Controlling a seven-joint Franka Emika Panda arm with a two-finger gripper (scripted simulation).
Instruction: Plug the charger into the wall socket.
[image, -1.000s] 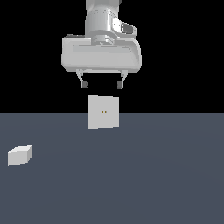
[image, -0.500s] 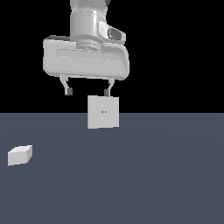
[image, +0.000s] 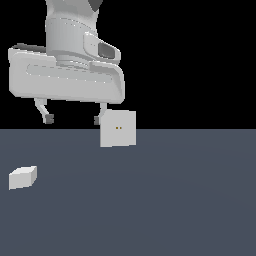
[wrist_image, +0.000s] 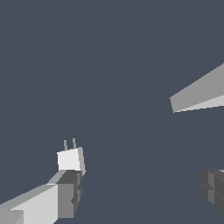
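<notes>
White is the colour of nearly everything that matters: my own housing, the charger (image: 22, 177) and the wall socket (image: 118, 128). Beneath them spreads a slate-grey floor (image: 165, 200), flat and plain, meeting a black background behind.

My gripper (image: 72, 119) hangs in the air above the floor, high in the exterior view and toward its left. My two dark-tipped fingers (image: 48, 118) point downward and stand wide apart, with nothing between them. One fingertip sits just beside the socket's edge in that view, though I cannot tell how far apart they are in depth.

The charger lies on the floor at the exterior view's far left, lower than my gripper and well apart from the socket. It is a small box-shaped block resting flat. In the wrist view the charger (wrist_image: 70, 159) shows two thin prongs (wrist_image: 69, 144) sticking out from one face, and it appears just past the tip of one of my fingers (wrist_image: 69, 193). My other finger shows at the opposite edge of that view, well apart from the first.

The socket is a flat square plate standing upright near the middle of the exterior view, with two tiny yellowish dots (image: 118, 128) at its centre. In the wrist view the wall socket (wrist_image: 199, 94) appears as a pale slanted slab, seen edge-on.
</notes>
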